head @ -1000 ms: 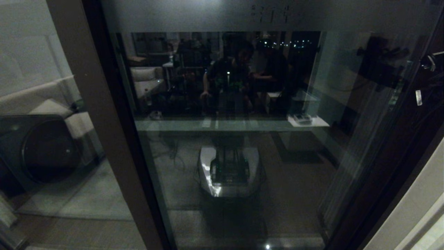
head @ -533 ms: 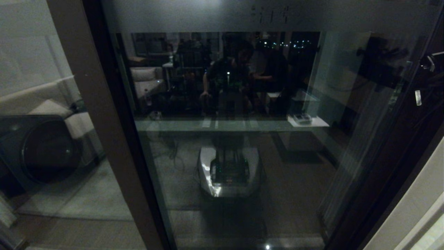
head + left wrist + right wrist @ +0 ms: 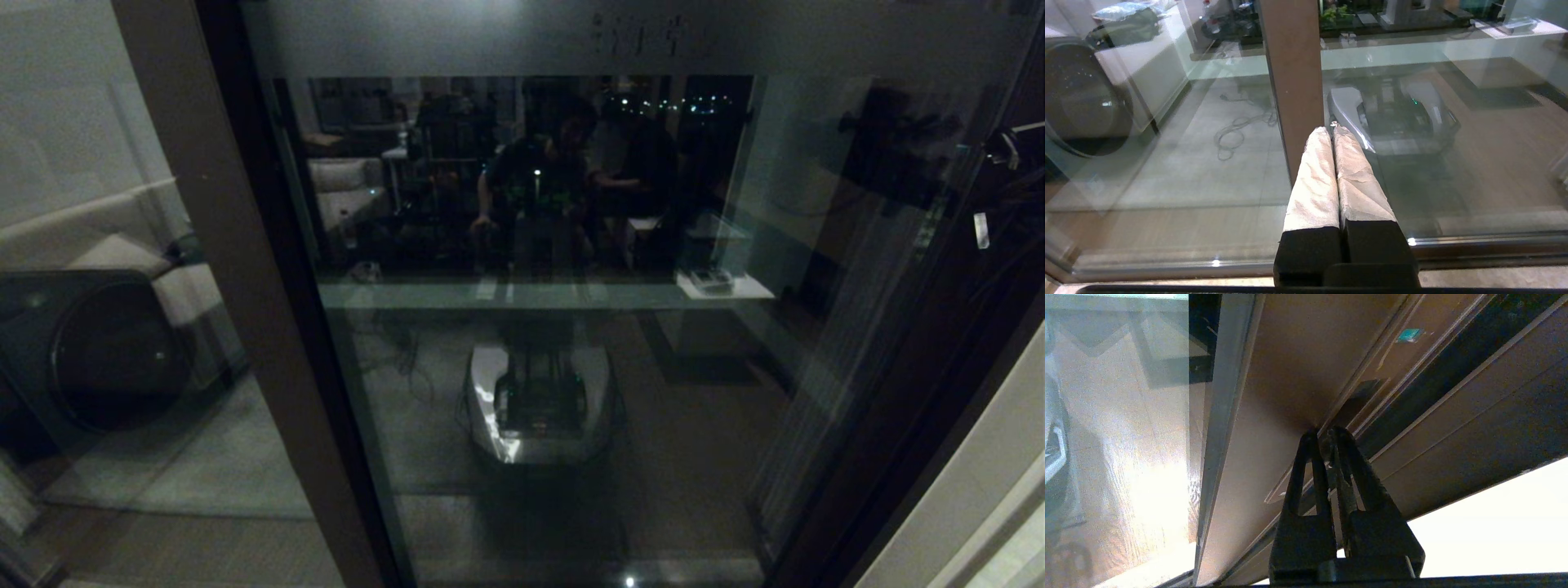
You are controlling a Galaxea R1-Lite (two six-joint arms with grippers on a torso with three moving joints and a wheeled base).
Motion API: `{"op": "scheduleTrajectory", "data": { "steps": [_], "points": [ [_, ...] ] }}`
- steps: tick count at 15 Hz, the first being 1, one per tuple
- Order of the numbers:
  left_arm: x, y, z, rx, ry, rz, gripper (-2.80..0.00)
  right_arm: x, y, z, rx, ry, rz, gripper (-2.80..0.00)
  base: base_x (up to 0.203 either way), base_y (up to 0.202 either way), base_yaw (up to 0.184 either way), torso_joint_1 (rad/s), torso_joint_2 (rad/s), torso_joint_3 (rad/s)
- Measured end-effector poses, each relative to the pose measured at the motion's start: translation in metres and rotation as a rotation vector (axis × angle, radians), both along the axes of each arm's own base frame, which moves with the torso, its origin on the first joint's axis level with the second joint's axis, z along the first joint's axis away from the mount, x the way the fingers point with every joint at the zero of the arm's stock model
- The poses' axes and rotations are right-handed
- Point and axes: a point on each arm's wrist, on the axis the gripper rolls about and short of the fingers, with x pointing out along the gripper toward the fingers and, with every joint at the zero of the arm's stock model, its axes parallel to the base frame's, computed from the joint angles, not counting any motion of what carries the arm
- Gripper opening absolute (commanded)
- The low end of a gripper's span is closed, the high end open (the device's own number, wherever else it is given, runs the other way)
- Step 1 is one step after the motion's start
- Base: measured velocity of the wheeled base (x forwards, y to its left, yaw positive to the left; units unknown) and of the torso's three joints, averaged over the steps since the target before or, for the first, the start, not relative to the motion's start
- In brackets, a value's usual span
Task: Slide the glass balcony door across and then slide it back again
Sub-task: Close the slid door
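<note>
The tall, dark-brown-framed glass balcony door (image 3: 571, 327) was judged heavy and stiff; its stile was met by the right gripper (image 3: 1326, 435), fingers pressed together, while the left gripper (image 3: 1332, 130), likewise closed, was held near the frame

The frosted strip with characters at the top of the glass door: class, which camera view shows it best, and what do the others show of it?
The head view. There the frosted strip spans the top of the glass door, its characters faint. The left wrist view shows only the door's lower glass and a brown post; the right wrist view shows only its frame rails. Neither shows the strip.
</note>
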Motion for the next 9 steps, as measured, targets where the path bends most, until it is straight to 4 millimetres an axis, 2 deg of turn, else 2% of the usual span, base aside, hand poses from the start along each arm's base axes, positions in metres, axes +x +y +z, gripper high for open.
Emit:
{"op": "scheduleTrajectory", "data": {
  "steps": [9],
  "points": [
    [0.0,0.0,0.0,0.0,0.0,0.0,-2.8,0.0006,-0.0009,-0.001,0.0,0.002,-0.001,-2.8,0.0,0.0,0.0,0.0,0.0,0.0]
  ]
}}
